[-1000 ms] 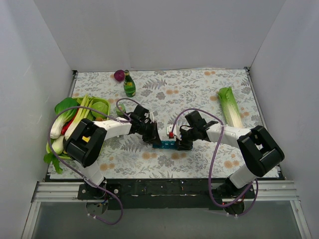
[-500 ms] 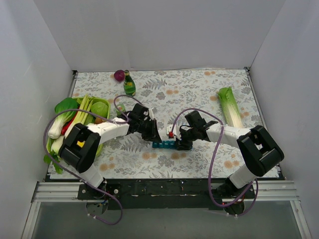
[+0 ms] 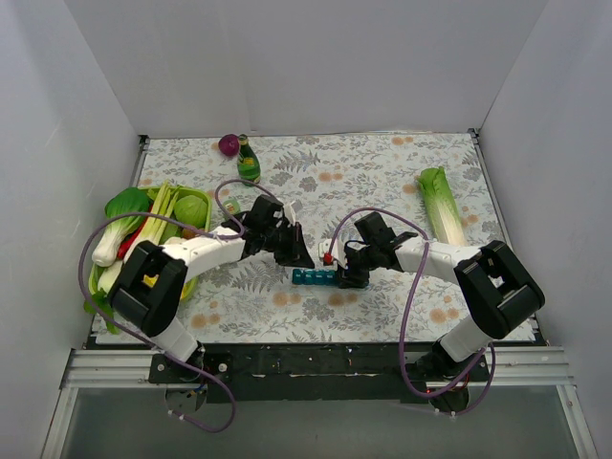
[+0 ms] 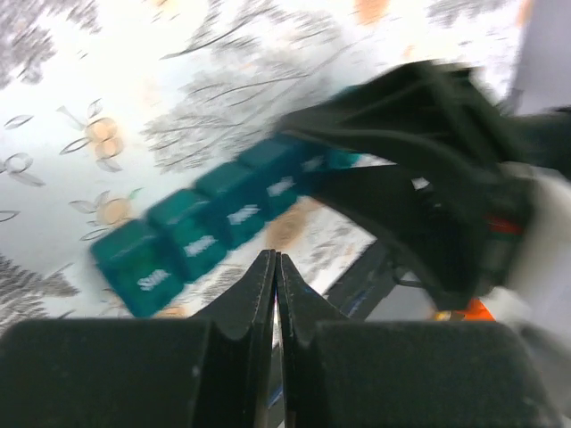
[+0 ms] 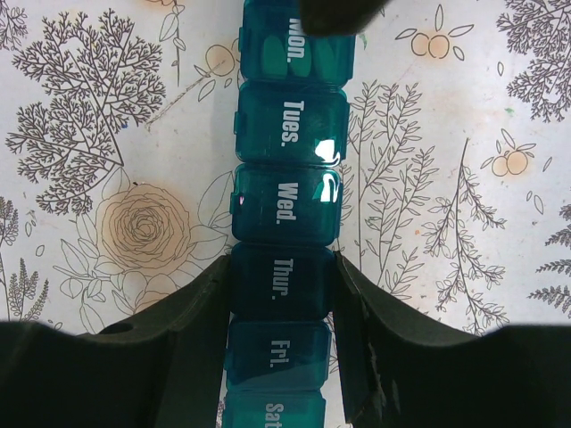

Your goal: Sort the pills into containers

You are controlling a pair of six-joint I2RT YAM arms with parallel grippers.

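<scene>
Shows teal pill organiser (image 5: pixel 284 205) flat at mid counter (image 3: pixel 382 182), gripped across its Thur. compartment by half-spread right tool (image 5: pixel 284 278); left tool (image 4: pixel 275 267) pinched fully shut, empty, just by its Mon. end

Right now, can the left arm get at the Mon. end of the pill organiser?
Probably yes. The left claw, shut, hovers close by that end of the pill organiser, and the right claw grips it at Thur., leaving Mon. to Wed. mostly uncovered.

Teal pill organiser (image 5: pixel 284 205) with white lettering, white table cover (image 5: pixel 107 134) printed with grey foliage and orange blossoms
</scene>
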